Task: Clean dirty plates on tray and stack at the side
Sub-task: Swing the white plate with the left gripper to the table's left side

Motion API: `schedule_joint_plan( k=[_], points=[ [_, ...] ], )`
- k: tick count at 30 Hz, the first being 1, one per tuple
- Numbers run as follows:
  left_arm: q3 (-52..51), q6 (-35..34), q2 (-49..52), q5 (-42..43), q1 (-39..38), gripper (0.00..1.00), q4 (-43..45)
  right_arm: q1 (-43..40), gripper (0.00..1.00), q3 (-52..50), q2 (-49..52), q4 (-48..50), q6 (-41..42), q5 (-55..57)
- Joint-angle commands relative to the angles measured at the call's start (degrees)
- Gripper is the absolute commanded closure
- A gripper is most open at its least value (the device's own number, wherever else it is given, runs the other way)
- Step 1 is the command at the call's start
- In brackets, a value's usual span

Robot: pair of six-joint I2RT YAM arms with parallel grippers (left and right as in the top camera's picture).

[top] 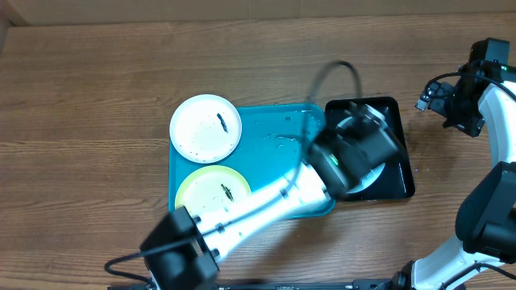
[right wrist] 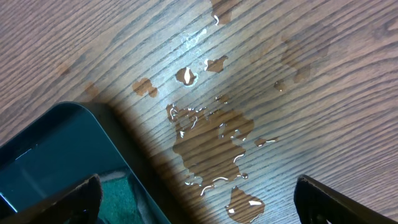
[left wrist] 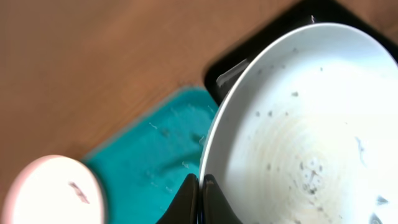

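At black tray (top: 401,161), plate (left wrist: 298,124) face-up.

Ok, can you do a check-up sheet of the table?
Surface: wooden table, puddle beside black tray.
Job's things: white plate and yellow-green plate, speckled, on the teal tray; third plate, speckled, held over the black tray.
Clutter: something green in the black tray.
Hands: left hand shut on the third plate's rim; right hand open above the puddle.
Cables: black cable looping over the left arm.
Surroundings: nothing seen.
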Motion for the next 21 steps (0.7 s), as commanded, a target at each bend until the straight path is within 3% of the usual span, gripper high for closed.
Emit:
schedule_joint_plan(
  k=[1, 5, 9, 14, 21],
  points=[
    [1.27, -3.78, 0.04, 30.82, 11.85, 0.96, -1.05, -0.15, 0.0, 1.27, -1.33, 0.28, 0.28, 0.02],
    [1.25, -3.76, 0.04, 56.08, 25.38, 0.96, -2.75, -0.15, 0.0, 1.27, -1.33, 0.28, 0.26, 0.0],
    [1.25, -3.56, 0.07, 70.84, 39.28, 0.96, -4.9, -0.15, 0.0, 1.27, -1.33, 0.28, 0.28, 0.0],
    [1.25, -3.52, 0.07, 72.98, 56.76, 0.96, -9.57, -0.15, 0.0, 1.27, -1.33, 0.28, 0.26, 0.0],
    [1.22, -3.65, 0.07, 66.62, 77.11, 0.96, -16.02, -0.15, 0.0, 1.27, -1.33, 0.28, 0.26, 0.0]
  ],
)
